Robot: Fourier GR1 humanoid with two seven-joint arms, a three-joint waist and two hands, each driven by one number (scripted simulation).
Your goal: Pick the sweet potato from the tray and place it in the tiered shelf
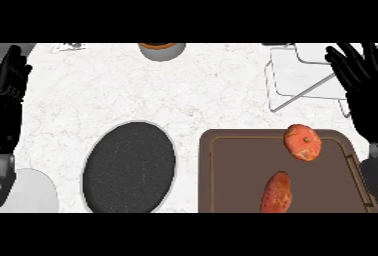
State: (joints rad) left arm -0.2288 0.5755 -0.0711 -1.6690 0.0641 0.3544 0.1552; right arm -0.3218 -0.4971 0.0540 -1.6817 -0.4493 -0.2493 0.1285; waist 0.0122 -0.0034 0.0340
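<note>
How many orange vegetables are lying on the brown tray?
2. A rounder one lies near the tray's far edge; a long one lies nearer the robot. The tray runs past the view's lower edge, so another may be hidden.

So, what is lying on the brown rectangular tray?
Two things, apart: a long orange sweet potato and a rounder orange-red vegetable. The tray has its near edge out of view.

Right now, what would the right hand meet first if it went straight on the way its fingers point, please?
Probably the tiered shelf: the right hand, open at the view's right edge, points away from the robot, toward the shelf, though depth is unclear.
</note>
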